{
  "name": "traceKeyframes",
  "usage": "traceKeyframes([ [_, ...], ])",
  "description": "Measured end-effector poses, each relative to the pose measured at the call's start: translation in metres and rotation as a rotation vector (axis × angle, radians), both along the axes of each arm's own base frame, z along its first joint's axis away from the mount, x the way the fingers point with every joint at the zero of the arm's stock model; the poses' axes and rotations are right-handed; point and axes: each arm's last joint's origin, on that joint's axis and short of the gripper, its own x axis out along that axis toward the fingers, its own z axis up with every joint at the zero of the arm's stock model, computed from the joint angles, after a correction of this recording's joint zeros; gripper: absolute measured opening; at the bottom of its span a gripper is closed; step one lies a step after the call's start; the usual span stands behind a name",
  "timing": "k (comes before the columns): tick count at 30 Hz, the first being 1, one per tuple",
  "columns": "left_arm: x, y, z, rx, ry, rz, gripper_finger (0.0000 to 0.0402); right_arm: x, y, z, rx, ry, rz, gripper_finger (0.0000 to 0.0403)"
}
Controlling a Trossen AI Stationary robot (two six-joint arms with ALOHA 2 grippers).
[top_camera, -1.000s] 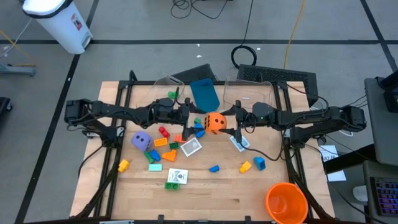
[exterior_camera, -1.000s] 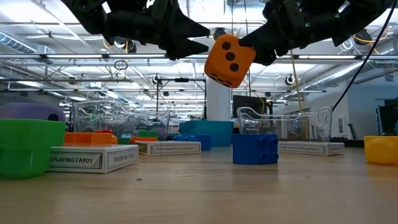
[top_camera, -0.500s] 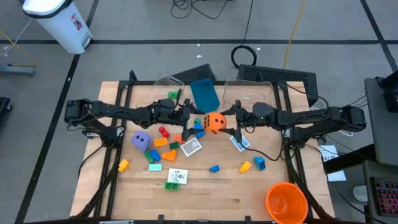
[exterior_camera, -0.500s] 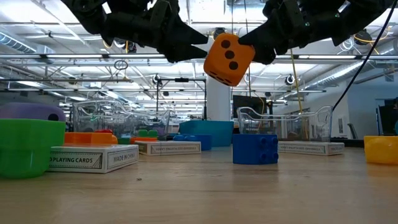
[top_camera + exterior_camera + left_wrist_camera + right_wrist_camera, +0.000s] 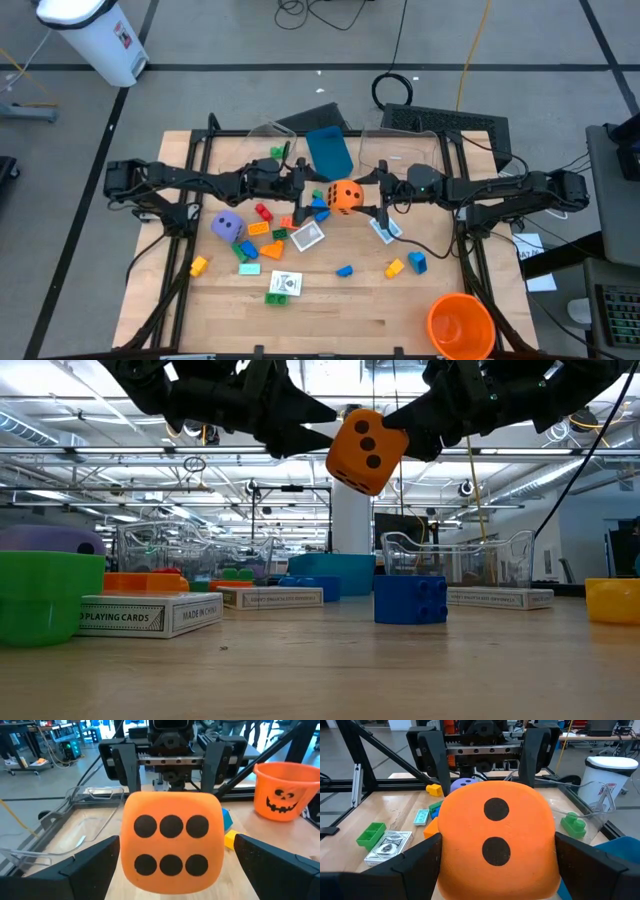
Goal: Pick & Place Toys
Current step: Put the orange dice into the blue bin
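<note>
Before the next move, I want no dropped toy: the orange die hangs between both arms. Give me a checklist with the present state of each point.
1. Orange die clear of the table: ok, it hangs high above the wood.
2. Right claw on the die: ok; its fingers flank the die in the right wrist view and hold it up.
3. Left claw on the die: cannot tell; its fingers look spread beside it.
4. Die level: not ok, tilted in the low view.
5. Bricks below the die: not ok, a blue brick and others lie near its spot.
6. Purple die out of the way: ok, off to the left arm's side.
</note>
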Motion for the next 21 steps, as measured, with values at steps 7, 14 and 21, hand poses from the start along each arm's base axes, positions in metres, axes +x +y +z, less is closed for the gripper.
traceKeyframes([
  [7,0.0,0.0,0.0,-0.002,-0.006,0.0,0.04,0.0,0.0,0.002,-0.003,-0.021,0.003,0.0334],
  [14,0.013,0.002,0.0,-0.014,0.008,0.002,0.04,0.0,0.0,0.002,-0.003,-0.021,0.004,0.0334],
  [21,0.034,0.005,-0.002,-0.025,0.074,-0.029,0.04,0.0,0.0,0.0,-0.001,0.001,0.003,0.0334],
])
